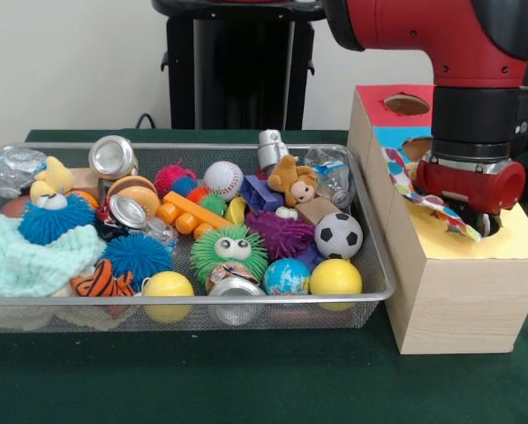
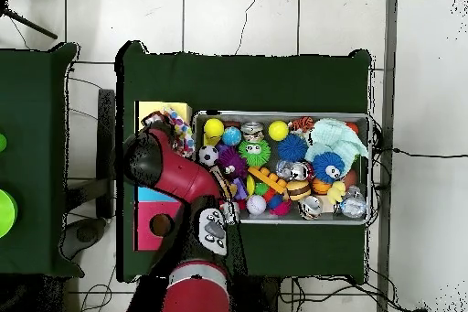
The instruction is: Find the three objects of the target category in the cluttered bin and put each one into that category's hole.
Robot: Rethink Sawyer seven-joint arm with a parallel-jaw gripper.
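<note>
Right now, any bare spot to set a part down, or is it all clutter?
Bare green tablecloth runs along the front of the wire bin and the wooden box. In the overhead view there is another bare strip between the bin and the table's far edge. The bin itself is packed; no clear floor shows.

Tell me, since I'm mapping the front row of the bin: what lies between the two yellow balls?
In the front view, between the left yellow ball and the right yellow ball lie a silver can and a globe ball.
</note>
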